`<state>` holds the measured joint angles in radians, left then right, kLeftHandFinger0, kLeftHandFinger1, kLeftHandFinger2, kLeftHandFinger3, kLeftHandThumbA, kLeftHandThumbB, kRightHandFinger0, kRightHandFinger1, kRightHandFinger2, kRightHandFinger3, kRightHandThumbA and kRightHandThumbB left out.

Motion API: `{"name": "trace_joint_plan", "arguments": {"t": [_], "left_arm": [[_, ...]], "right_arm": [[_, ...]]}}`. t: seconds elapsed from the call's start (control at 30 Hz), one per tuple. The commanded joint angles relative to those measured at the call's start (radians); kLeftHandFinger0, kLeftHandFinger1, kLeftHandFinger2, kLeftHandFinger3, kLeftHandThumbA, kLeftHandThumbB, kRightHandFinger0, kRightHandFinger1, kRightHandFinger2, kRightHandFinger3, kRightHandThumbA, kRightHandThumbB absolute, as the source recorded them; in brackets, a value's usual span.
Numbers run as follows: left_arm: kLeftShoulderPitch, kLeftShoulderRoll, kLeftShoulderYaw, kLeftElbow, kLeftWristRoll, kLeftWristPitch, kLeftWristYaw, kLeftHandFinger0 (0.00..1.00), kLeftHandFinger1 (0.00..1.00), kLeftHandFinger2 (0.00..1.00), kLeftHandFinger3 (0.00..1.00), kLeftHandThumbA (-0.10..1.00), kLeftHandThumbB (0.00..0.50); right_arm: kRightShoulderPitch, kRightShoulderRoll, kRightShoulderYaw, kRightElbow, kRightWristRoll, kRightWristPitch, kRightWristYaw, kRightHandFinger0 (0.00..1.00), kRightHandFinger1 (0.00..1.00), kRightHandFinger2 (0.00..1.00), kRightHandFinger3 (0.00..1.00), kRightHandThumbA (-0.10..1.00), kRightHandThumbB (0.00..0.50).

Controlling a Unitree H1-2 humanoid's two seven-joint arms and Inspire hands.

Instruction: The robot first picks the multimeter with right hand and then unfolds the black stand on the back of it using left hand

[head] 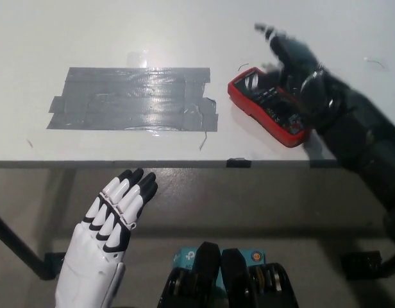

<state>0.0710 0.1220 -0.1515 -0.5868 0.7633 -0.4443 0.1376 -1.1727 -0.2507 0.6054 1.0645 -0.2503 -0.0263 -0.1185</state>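
Multimeter [269,107] lies flat and face up on the desk [120,38], toward the right part of the front edge, its red casing set at a slant with one end pointing to the back left and the other to the front right. Nothing grips it. The right hand [292,52] hovers just behind and above the meter's far end, blurred, its fingers spread and holding nothing; the black forearm runs from it past the meter's right side and off the desk's front edge toward the lower right. The left hand [114,221] rests below the front edge, off the desk, well apart from the meter, fingers straight and side by side, empty. A patch of grey tape [133,99] is stuck across the middle of the desk, just left of the meter and not touching it. A small black tab [238,163] sits on the front edge, near the meter's front end.
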Motion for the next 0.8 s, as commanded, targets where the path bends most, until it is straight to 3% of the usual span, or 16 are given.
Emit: {"name": "trace_joint_plan", "arguments": {"t": [0.0, 0.17, 0.43, 0.47, 0.6, 0.67, 0.7, 0.73, 0.77], "left_arm": [[-0.068, -0.007, 0.023, 0.002, -0.019, -0.008, -0.001, 1.00, 1.00, 1.00, 1.00, 1.00, 0.314], [-0.120, -0.001, 0.030, 0.019, -0.027, -0.001, -0.005, 1.00, 1.00, 1.00, 1.00, 1.00, 0.317], [-0.256, 0.013, 0.055, 0.102, -0.134, 0.086, -0.052, 1.00, 1.00, 1.00, 1.00, 1.00, 0.327], [-0.269, 0.020, 0.055, 0.138, -0.199, 0.092, -0.060, 1.00, 1.00, 1.00, 1.00, 1.00, 0.292], [-0.273, 0.042, 0.068, 0.213, -0.280, 0.110, -0.082, 1.00, 1.00, 1.00, 1.00, 1.00, 0.249], [-0.268, 0.060, 0.083, 0.254, -0.313, 0.119, -0.092, 1.00, 1.00, 1.00, 1.00, 1.00, 0.219], [-0.272, 0.071, 0.091, 0.294, -0.322, 0.103, -0.087, 1.00, 1.00, 1.00, 1.00, 1.00, 0.171], [-0.278, 0.074, 0.099, 0.318, -0.318, 0.113, -0.090, 1.00, 1.00, 1.00, 1.00, 1.00, 0.170], [-0.287, 0.077, 0.107, 0.343, -0.307, 0.120, -0.090, 1.00, 1.00, 1.00, 1.00, 1.00, 0.151]], "right_arm": [[-0.067, -0.142, -0.158, -0.417, 0.017, 0.054, 0.076, 1.00, 1.00, 1.00, 1.00, 1.00, 0.500], [-0.068, -0.186, -0.223, -0.595, 0.033, 0.106, 0.140, 1.00, 1.00, 1.00, 1.00, 1.00, 0.500], [0.024, -0.286, -0.392, -1.039, 0.106, 0.201, 0.190, 1.00, 1.00, 1.00, 1.00, 1.00, 0.486], [0.075, -0.292, -0.424, -1.137, 0.134, 0.184, 0.183, 1.00, 1.00, 1.00, 1.00, 1.00, 0.447], [0.255, -0.270, -0.496, -1.422, 0.217, 0.193, 0.148, 1.00, 1.00, 1.00, 1.00, 0.95, 0.437], [0.397, -0.240, -0.509, -1.602, 0.180, 0.194, 0.109, 1.00, 1.00, 1.00, 1.00, 1.00, 0.422], [0.477, -0.222, -0.505, -1.691, 0.152, 0.182, 0.091, 1.00, 1.00, 1.00, 1.00, 1.00, 0.414], [0.528, -0.206, -0.498, -1.734, 0.140, 0.164, 0.080, 1.00, 1.00, 1.00, 1.00, 1.00, 0.406], [0.570, -0.182, -0.487, -1.771, 0.133, 0.160, 0.069, 1.00, 1.00, 1.00, 1.00, 1.00, 0.423]]}}
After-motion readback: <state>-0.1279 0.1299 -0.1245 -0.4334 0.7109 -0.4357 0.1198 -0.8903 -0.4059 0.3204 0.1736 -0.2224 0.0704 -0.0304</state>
